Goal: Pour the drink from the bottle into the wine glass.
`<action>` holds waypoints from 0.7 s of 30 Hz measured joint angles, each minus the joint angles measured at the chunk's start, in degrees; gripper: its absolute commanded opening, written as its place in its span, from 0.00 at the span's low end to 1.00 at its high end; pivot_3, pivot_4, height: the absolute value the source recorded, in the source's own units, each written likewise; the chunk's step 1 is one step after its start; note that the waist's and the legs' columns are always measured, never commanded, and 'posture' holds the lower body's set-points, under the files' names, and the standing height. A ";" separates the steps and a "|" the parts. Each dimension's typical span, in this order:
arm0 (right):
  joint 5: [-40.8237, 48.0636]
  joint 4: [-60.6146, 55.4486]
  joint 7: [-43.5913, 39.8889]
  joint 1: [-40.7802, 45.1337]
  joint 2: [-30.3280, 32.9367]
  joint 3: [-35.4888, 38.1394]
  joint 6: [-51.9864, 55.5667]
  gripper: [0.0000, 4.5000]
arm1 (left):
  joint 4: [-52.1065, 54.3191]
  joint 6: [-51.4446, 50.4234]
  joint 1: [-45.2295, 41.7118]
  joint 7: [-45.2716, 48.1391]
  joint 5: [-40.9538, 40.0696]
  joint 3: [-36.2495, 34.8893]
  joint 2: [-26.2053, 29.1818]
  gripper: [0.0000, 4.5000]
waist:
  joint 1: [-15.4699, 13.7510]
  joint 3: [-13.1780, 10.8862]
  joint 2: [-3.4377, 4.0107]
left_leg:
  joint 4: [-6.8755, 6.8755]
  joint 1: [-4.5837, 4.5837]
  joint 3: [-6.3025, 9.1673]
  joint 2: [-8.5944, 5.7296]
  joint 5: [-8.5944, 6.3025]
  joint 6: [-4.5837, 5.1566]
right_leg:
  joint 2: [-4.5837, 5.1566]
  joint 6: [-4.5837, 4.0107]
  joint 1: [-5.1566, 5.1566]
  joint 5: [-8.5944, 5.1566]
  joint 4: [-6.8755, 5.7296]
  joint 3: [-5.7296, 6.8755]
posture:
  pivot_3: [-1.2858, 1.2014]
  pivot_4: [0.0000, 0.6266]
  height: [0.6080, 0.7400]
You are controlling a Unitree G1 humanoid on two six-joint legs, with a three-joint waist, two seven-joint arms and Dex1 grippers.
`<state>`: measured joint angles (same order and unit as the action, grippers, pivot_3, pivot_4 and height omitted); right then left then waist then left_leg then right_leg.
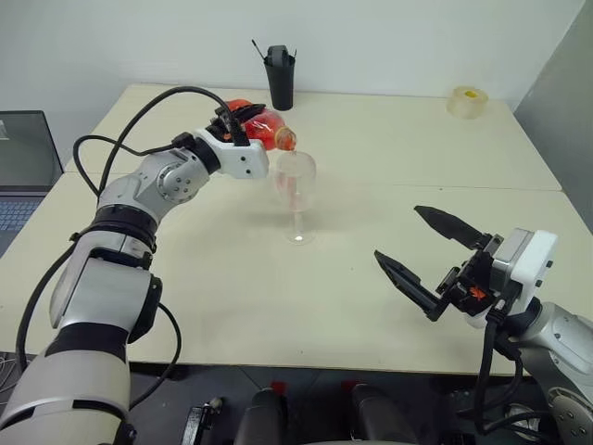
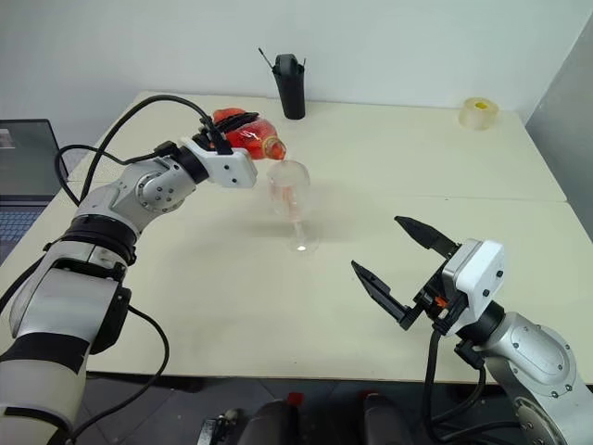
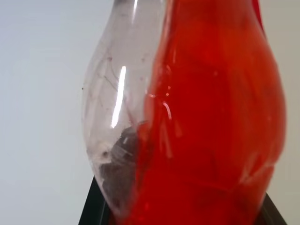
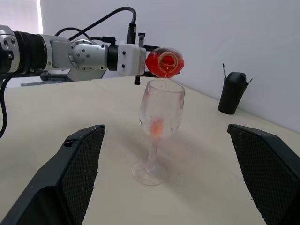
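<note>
My left gripper is shut on the bottle, which lies tipped almost on its side. The bottle's mouth hangs just over the rim of the wine glass. Inside the bottle the red drink lies to one side of the body, and the other side is clear. The wine glass stands upright on the table, and a little red shows low in its bowl. My right gripper is open and holds nothing. It hovers near the table's front right, well apart from the glass.
A tall black cup with sticks in it stands at the back of the cream table. A roll of tape lies at the back right. A laptop sits off the table's left edge.
</note>
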<state>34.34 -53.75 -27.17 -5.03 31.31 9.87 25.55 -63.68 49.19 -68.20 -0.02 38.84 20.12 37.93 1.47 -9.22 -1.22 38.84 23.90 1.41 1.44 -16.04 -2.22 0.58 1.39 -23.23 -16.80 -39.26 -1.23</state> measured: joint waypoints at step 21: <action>0.12 0.18 -0.18 0.16 1.24 -0.01 0.00 1.00 | -1.50 0.21 -2.34 -4.91 5.36 4.29 1.78 0.28 | 0.01 0.00 0.00 | 0.04 -0.02 -0.02 -0.02 0.00 0.00 | 0.01 0.01 -0.02 0.00 -0.15 -0.01 | 0.52 0.24 1.00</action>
<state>34.47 -53.57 -27.35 -4.87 32.56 9.87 25.55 -65.19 49.40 -70.54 -4.93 44.20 24.41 39.71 1.48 -9.21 -1.23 38.88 23.88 1.39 1.43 -16.03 -2.23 0.59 1.40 -23.24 -16.80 -39.41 -1.25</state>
